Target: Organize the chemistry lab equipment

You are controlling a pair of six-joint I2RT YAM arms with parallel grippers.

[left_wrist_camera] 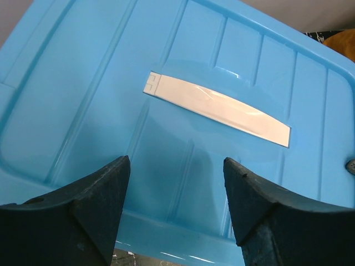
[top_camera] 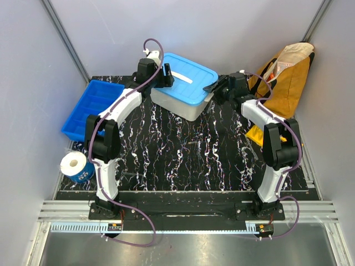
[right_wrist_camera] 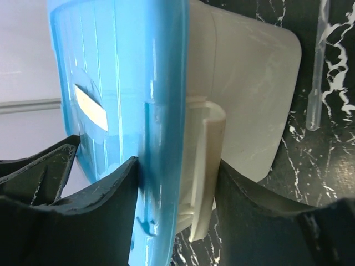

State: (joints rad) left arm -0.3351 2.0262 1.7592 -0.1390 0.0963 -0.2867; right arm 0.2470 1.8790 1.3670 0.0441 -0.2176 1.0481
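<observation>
A white storage box [top_camera: 183, 105] with a blue lid [top_camera: 186, 77] stands at the back middle of the black marbled table. My left gripper [top_camera: 162, 75] is open and hovers just over the lid's left part; in the left wrist view its fingers [left_wrist_camera: 105, 188] frame the lid [left_wrist_camera: 100, 94] near the lid's white handle strip [left_wrist_camera: 216, 108]. My right gripper [top_camera: 213, 88] is at the box's right end. In the right wrist view my right gripper [right_wrist_camera: 176, 172] is shut across the blue lid edge [right_wrist_camera: 161, 111] and the white box handle [right_wrist_camera: 208, 166].
An open blue bin [top_camera: 91, 108] stands at the table's left. A white roll in a blue cup [top_camera: 76, 165] sits at the front left. A yellow bag [top_camera: 283, 77] leans at the back right. A clear pipette [right_wrist_camera: 317, 66] lies on the table beside the box.
</observation>
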